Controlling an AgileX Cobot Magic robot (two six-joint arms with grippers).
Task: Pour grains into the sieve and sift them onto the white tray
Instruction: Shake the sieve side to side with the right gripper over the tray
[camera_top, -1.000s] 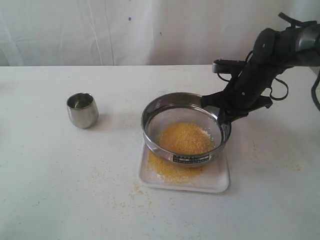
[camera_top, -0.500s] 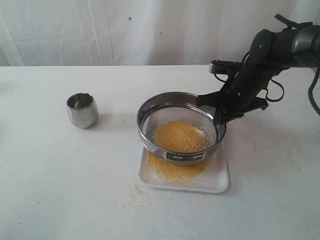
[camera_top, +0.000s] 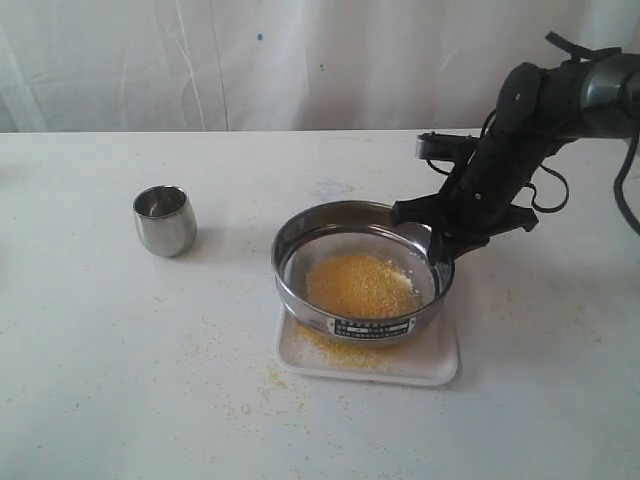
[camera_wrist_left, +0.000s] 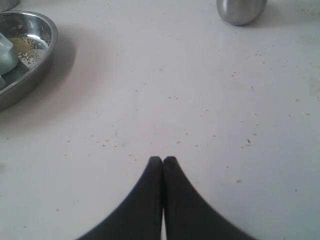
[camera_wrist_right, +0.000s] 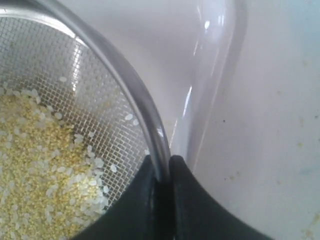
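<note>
The round steel sieve (camera_top: 360, 268) hangs just above the white tray (camera_top: 437, 360), with my right gripper (camera_top: 437, 250) shut on its right rim. Golden-yellow grains (camera_top: 358, 285) with paler bits lie heaped on its mesh, and a thin layer shows on the tray under the front rim. In the right wrist view the sieve rim (camera_wrist_right: 135, 85) runs between my black fingertips (camera_wrist_right: 184, 172), grains (camera_wrist_right: 35, 165) lie on the mesh, and the tray's edge (camera_wrist_right: 207, 95) passes beside. My left gripper (camera_wrist_left: 163, 160) is shut and empty above bare table.
A small steel cup (camera_top: 164, 219) stands at the left of the table; its base shows in the left wrist view (camera_wrist_left: 241, 11). A shallow steel dish (camera_wrist_left: 22, 55) with a few grains sits at that view's edge. Spilled grains dot the tabletop (camera_top: 230, 380).
The sieve has shifted left and toward the front, carried by my right gripper. The yellow layer visible on the tray in front of it has shrunk.
</note>
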